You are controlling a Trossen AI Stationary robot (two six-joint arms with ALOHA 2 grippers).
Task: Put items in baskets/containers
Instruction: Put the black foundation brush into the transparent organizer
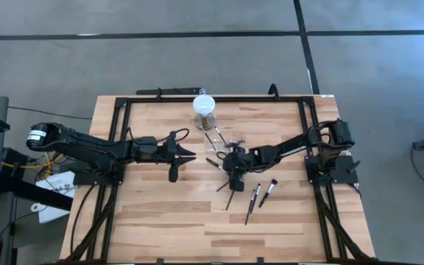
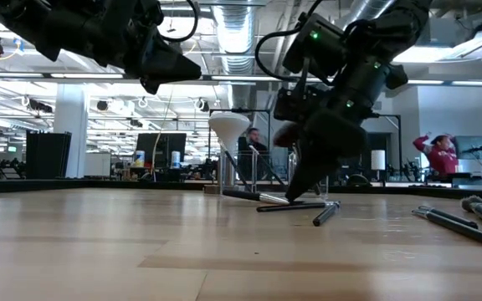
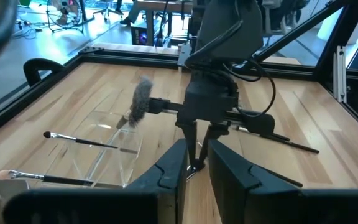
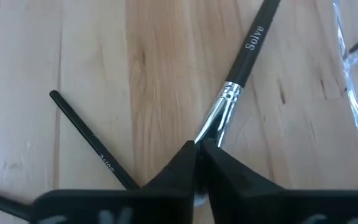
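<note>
The right claw (image 4: 197,148) is down on the desk (image 1: 160,206) near the middle, its fingers pinched nearly shut around the silvery ferrule of a makeup brush (image 4: 241,59) whose handle reads "Solve" (the only writing I can make out). I'd say it's mid-pickup; next comes a lift and carry to the clear plastic container (image 3: 107,146) just beside. The left claw (image 1: 185,155) hovers nearby, slightly parted and empty.

From my station I read one word only: "Solve", in pale letters running along the thin dark handle of the slim makeup brush with a silvery ferrule (image 4: 241,62) in the right wrist view. A second thin dark brush handle (image 4: 95,143), toward eight o'clock from it, carries faint lettering I cannot read.
</note>
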